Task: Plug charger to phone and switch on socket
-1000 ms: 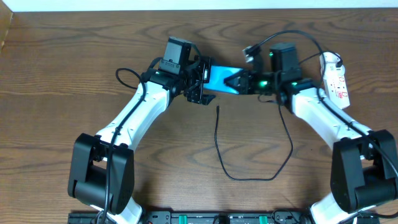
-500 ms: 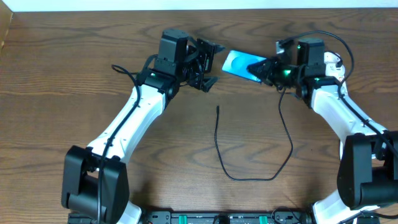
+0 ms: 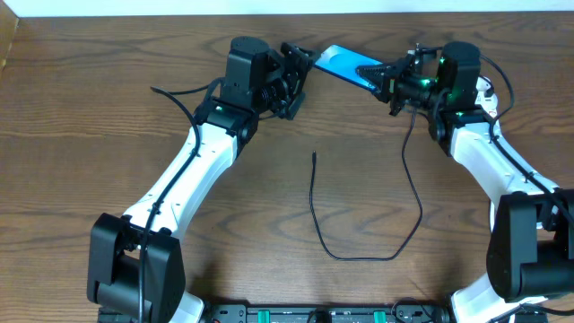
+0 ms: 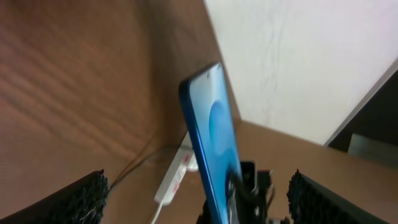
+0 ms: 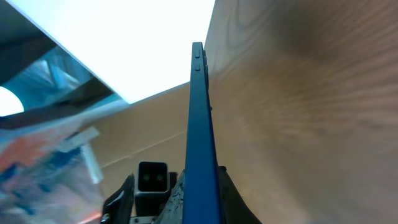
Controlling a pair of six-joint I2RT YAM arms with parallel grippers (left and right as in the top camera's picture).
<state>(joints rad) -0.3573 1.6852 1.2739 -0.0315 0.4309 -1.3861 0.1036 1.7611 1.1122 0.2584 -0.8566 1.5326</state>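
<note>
Wood-grain desk (image 3: pixel 81 135), pale wall behind. Right gripper (image 3: pixel 380 77) was clamped on one end of the phone (image 3: pixel 343 65), which was raised off the desk and tilted, screen facing the left gripper (image 3: pixel 300 79). Left gripper stood wide open beside the phone's free end, holding nothing. Charger (image 3: pixel 359 257) lay looped on the desk, tip well apart from the phone. Socket (image 4: pixel 176 182) lay beyond the right arm.

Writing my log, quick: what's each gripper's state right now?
Left gripper: open, holding nothing.
Right gripper: shut on the phone.
</note>
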